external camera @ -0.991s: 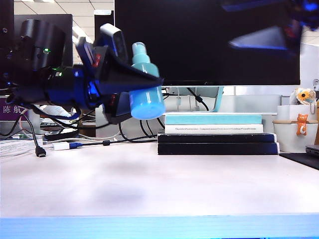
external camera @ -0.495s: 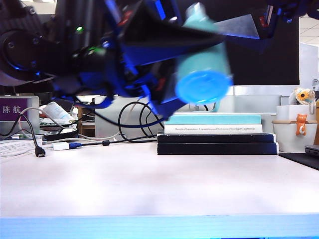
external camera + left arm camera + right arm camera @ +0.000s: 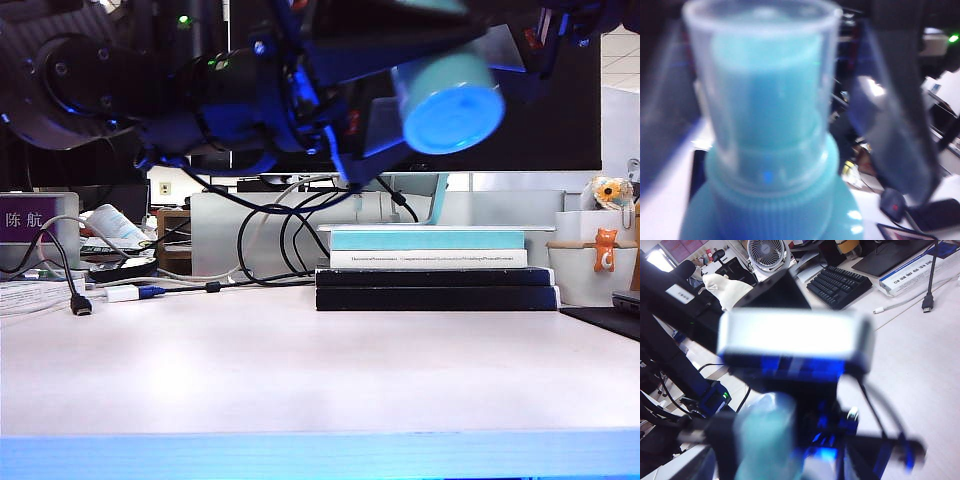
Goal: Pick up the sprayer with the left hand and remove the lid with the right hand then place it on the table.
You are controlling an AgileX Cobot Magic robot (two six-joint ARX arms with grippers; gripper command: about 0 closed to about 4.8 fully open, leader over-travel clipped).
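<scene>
The left end effector is clenched around the sprayer, holding it high above the surface with its round base turned toward the exterior camera; that leaves the nozzle end pointing away, toward where the other arm can reach it. From the left wrist the bottle fills the picture, and the lid, a clear cap, sits over the teal nozzle, seated down on the ribbed collar, so it has not come off. The right end effector hangs just beyond the sprayer at the upper right of the exterior view; in its own wrist view the blurred teal sprayer top sits close before it, with the left arm's wrist camera behind. The blur hides whether its jaws stand apart or have closed, so I cannot tell, though it does not appear to have the cap gripped yet. Below and behind the raised bottle lies a stack of books, and farther right a white cup with a small orange figure.
</scene>
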